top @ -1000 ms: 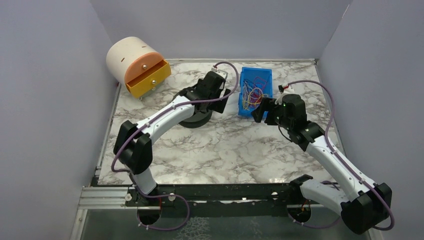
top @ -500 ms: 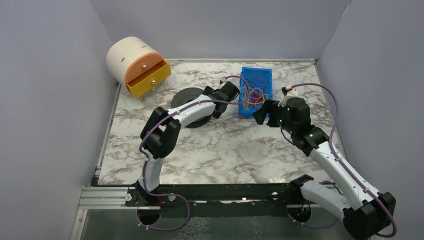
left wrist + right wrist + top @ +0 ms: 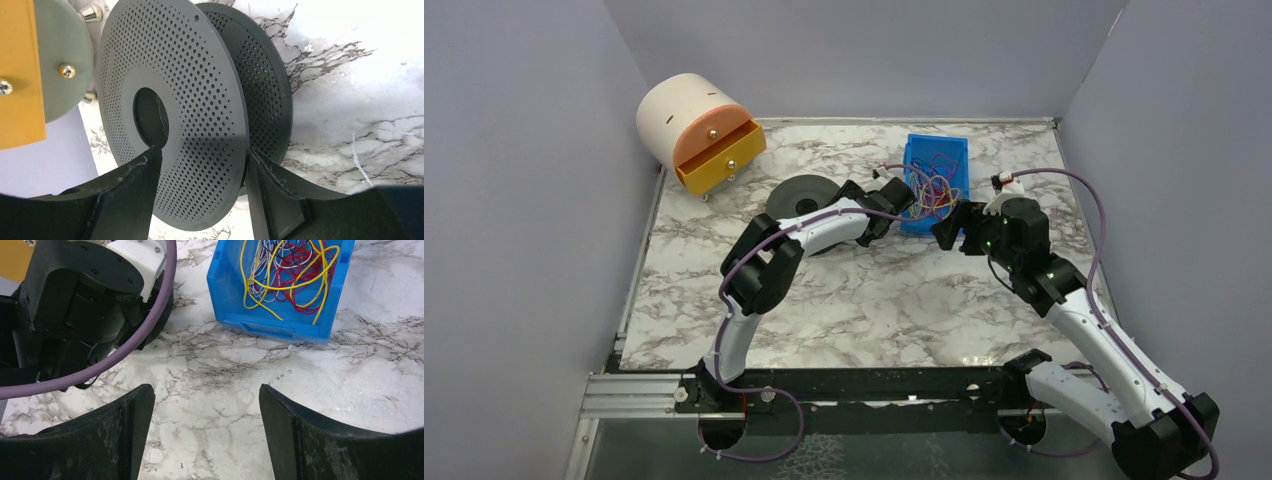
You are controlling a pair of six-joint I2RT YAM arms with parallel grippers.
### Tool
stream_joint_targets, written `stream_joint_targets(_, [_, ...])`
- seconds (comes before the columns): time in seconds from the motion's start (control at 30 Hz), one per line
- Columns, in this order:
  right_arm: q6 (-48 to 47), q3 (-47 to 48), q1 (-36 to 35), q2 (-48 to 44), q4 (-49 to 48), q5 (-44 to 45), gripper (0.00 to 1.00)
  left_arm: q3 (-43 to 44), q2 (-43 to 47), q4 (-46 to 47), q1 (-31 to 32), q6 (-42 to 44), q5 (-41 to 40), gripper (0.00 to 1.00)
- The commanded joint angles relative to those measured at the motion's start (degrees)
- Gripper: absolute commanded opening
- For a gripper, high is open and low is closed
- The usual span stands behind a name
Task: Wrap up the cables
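The cables (image 3: pixel 285 270) are a tangle of thin yellow, red and white wires lying in a blue bin (image 3: pixel 272 325), which stands at the back of the table (image 3: pixel 939 150). A black perforated spool (image 3: pixel 802 192) rests left of the bin. In the left wrist view my left gripper (image 3: pixel 200 155) straddles the spool's near flange (image 3: pixel 195 100), one finger on its face and the other behind its rim; the jaws stand apart. My right gripper (image 3: pixel 205 390) hangs open over bare marble just in front of the bin, nothing between its fingers (image 3: pixel 949 225).
A cream cylindrical drawer unit with its orange drawer (image 3: pixel 714 150) pulled out stands at the back left. Grey walls close in the marble table on three sides. The left arm's wrist lies close to the bin's left wall.
The left arm's wrist has swung right toward the bin and dropped low, with its jaws narrowing around the spool's flange. The right arm has only shifted slightly.
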State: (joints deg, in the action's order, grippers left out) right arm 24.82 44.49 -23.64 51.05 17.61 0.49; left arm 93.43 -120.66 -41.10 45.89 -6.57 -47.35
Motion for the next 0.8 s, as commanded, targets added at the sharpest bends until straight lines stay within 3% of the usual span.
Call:
stream_joint_targets(0.0, [-0.66, -1.1, -0.27, -1.1, -1.04, -1.28, 0.81, 1.08, -1.0, -0.35, 0.11, -0.44, -4.98, 0.61])
stream_joint_targets(0.13, [-0.69, -1.21, -0.27, -1.47, -1.17, -1.44, 0.81, 0.88, -2.08, -0.43, 0.25, -0.63, -6.14, 0.56])
stream_joint_targets(0.37, [-0.8, -1.29, -0.27, -2.54, -0.91, -1.24, 0.81, 1.54, -1.2, -0.4, 0.43, -0.43, -7.88, 0.28])
stream_joint_targets(0.6, [-0.72, -1.21, -0.27, -3.31, -0.75, -1.28, 0.81, 2.6, 3.88, -0.38, 1.76, 0.7, -9.98, 0.11])
stream_joint_targets(0.67, [-0.65, -1.17, -0.27, -3.51, -0.72, -1.29, 0.81, 2.77, 5.38, -0.46, 2.2, 0.94, -10.48, 0.0])
stream_joint_targets(0.77, [-0.52, -0.85, -0.27, -3.77, -0.49, -1.29, 0.81, 2.94, 7.99, -0.55, 3.0, 1.12, -10.93, 0.0])
